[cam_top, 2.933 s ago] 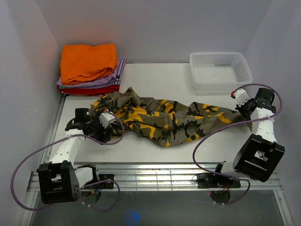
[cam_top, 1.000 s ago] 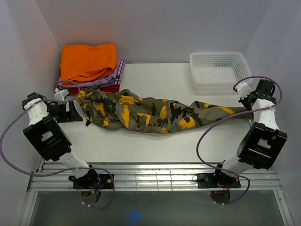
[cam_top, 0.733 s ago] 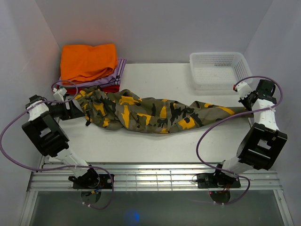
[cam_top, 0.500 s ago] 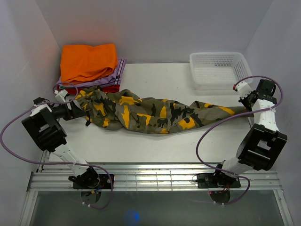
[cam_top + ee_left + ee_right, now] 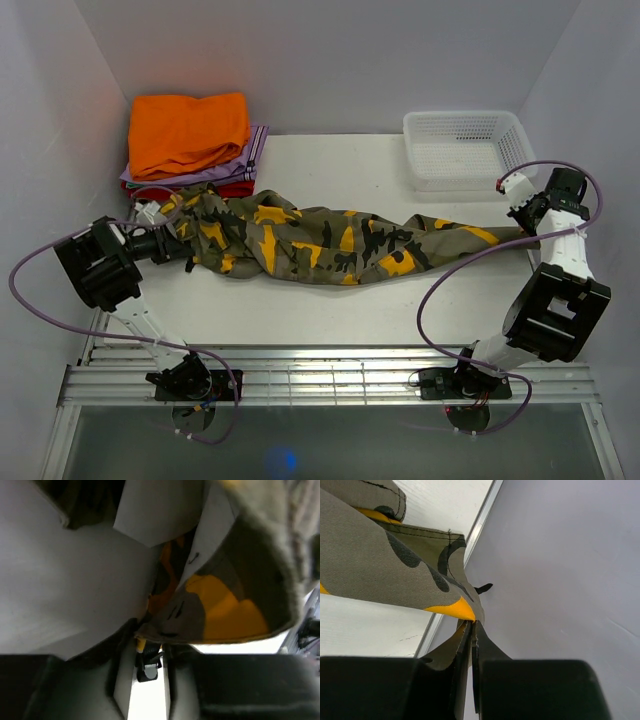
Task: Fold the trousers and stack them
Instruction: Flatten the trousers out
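Observation:
The camouflage trousers (image 5: pixel 320 245) lie stretched in a long band across the middle of the table, left to right. My left gripper (image 5: pixel 175 240) is at their left end. In the left wrist view its jaws (image 5: pixel 150 645) stand narrow, with the cloth's thick edge (image 5: pixel 225 615) and a small loop between the tips. My right gripper (image 5: pixel 527 228) holds the far right end, close to the right wall. In the right wrist view it (image 5: pixel 472 627) is shut tight on a hem corner of the trousers (image 5: pixel 370 565).
A pile of folded clothes, orange on top (image 5: pixel 188 130) with lilac and red beneath, sits at the back left, just behind the trousers' left end. A white basket (image 5: pixel 468 148) stands at the back right. Walls close in on both sides, and a metal rail (image 5: pixel 320 375) runs along the front edge.
My left arm has swung forward and in to the trousers' left end, and its jaws have gone from wide to narrow on the cloth. The right arm has stayed still, keeping its grip.

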Robot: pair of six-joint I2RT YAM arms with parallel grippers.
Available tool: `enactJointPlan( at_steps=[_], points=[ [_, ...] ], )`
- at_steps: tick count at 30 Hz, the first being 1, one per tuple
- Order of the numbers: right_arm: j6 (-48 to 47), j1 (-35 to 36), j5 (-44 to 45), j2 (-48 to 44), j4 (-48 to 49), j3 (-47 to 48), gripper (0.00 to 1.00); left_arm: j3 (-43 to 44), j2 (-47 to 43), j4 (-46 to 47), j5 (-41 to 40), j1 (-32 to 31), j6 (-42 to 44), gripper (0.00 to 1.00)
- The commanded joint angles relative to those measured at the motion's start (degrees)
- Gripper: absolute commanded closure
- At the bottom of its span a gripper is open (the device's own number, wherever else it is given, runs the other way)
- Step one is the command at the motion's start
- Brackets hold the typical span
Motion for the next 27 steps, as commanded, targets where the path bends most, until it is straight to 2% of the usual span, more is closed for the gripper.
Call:
enactJointPlan(
  at_steps=[1, 2, 3, 4, 8, 9, 11, 12, 15, 17, 22, 25, 27],
  points=[
    [0.56, -0.29, 1.16, -0.24, 0.58, 4.05, 0.92, 2.37, -1.27, -5.79, 3.16, 0.00, 3.63, 0.74],
    [0.56, -0.29, 1.16, -0.33, 0.58, 4.14, 0.92, 4.82, -1.89, -10.69, 3.33, 0.08, 5.47, 0.82],
    [0.56, -0.29, 1.25, -0.33, 0.58, 4.58, 0.92, 6.50, -3.28, -13.35, 3.51, 0.43, 6.27, 0.93],
    [0.56, -0.38, 1.16, -0.59, 0.49, 4.75, 0.92, 8.43, -3.91, -16.59, 3.60, 0.61, 7.24, 0.98],
    [0.39, -0.73, 0.99, -1.47, 0.49, 6.42, 0.92, 21.16, -6.11, -31.96, 1.06, 2.89, 7.95, 1.00],
    [0.13, -0.82, 0.99, -1.56, 0.58, 6.95, 0.92, 28.07, -6.11, -34.35, 0.36, 3.85, 8.04, 1.00],
    [-0.05, -1.26, 0.72, -1.64, 0.66, 8.79, 0.92, 36.53, -3.84, -42.41, -2.46, 4.91, 8.22, 1.00],
    [-0.23, -1.43, 0.55, -1.64, 0.67, 9.50, 0.92, 44.06, -2.96, -42.81, -3.51, 5.88, 4.82, 1.00],
    [-1.28, -2.58, 0.11, -1.29, 0.67, 12.40, 0.92, 52.19, -2.51, -42.82, -10.97, 7.11, 3.38, 1.00],
    [-2.60, -4.24, -0.77, -1.03, 0.67, 14.67, 0.92, 53.97, -2.86, -42.73, -15.88, 7.20, 4.52, 1.00],
    [-7.25, -9.42, -4.80, -1.81, 0.58, 15.13, 0.92, 53.90, -4.96, -42.82, -20.30, 8.70, 7.24, 1.00],
    [-12.69, -11.45, -7.96, -5.66, 0.14, 9.35, 0.92, 49.69, -9.61, -42.82, -19.69, 9.14, 13.12, 1.00],
    [-17.53, -12.16, -8.94, -8.57, 0.23, 2.69, 0.92, 43.71, -12.86, -42.82, -20.39, 9.23, 19.97, 1.00]
  ],
)
